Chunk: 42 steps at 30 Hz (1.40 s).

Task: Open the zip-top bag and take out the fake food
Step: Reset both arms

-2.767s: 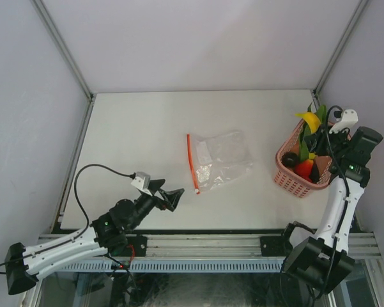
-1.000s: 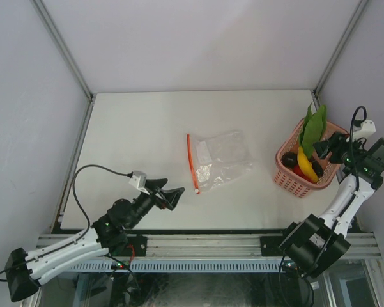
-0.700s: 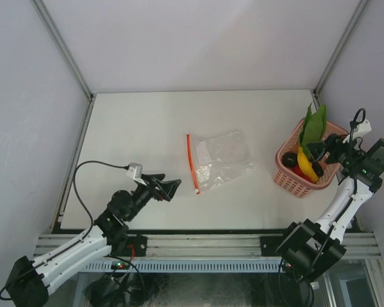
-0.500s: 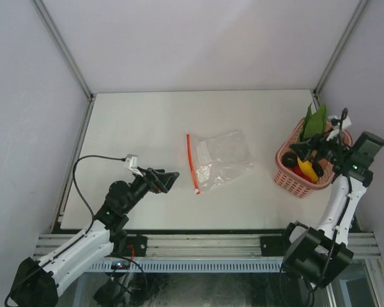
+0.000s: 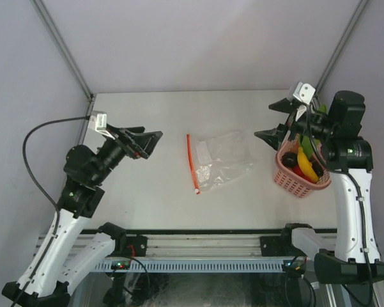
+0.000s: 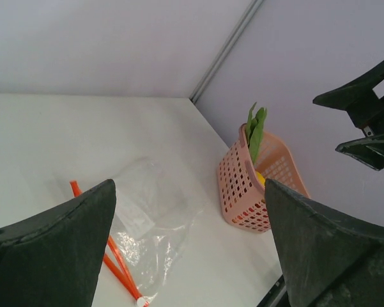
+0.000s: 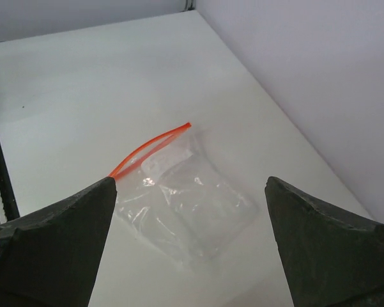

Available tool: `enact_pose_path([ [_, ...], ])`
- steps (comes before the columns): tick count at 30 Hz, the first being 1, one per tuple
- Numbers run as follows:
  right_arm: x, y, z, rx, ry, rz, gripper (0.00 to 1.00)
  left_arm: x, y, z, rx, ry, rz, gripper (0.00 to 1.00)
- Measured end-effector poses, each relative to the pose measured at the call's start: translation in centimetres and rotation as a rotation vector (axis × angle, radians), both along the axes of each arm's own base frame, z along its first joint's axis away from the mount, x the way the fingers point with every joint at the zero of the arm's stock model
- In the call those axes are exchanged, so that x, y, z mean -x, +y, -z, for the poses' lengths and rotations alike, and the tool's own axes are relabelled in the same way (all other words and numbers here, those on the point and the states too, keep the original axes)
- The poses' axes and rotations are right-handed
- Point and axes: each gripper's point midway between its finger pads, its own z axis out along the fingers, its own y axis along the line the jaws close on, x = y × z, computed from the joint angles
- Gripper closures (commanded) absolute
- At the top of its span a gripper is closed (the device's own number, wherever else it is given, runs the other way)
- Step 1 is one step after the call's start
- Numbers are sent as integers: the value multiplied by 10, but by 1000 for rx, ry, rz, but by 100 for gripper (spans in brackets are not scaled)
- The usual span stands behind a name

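Clear crinkly zip-top bag (image 5: 220,160) lies central on white desk (image 5: 140,102), off all edges; we note pink lattice basket (image 5: 292,179) rightward; left claw (image 5: 151,137), right claw (image 5: 266,120) both wide, empty.

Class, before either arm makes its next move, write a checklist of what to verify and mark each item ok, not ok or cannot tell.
1. Left hand open and holding nothing: ok.
2. Right hand open and holding nothing: ok.
3. Zip-top bag lying flat on the table, clear of both hands: ok.
4. No coloured pieces showing through the bag: ok.
5. Fake food sitting in the pink basket, none loose on the table: ok.
6. Zipper strip open or sealed: cannot tell.
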Motion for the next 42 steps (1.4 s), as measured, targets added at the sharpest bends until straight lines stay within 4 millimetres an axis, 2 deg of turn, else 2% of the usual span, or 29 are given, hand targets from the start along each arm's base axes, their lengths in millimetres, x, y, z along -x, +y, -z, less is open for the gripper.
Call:
enact_pose_path([
  [5, 6, -1, -49, 7, -75, 35, 1, 11, 11, -50, -82, -55, -26, 0],
  [9, 16, -7, -75, -22, -83, 70, 1, 21, 22, -81, -141, -87, -60, 0],
  [13, 21, -21, -91, -75, -55, 127, 1, 35, 34, -111, -174, -131, -90, 0],
  [20, 29, -36, -106, -182, 28, 175, 1, 59, 49, -144, -197, -184, -119, 0],
  [25, 43, -31, -121, -208, 25, 139, 1, 68, 55, -151, -205, -188, -130, 0],
  [31, 56, -26, -127, -217, 17, 127, 1, 71, 57, -144, -228, -170, -130, 0],
  [42, 60, -32, -134, -260, 51, 192, 1, 79, 63, -141, -238, -178, -141, 0],
])
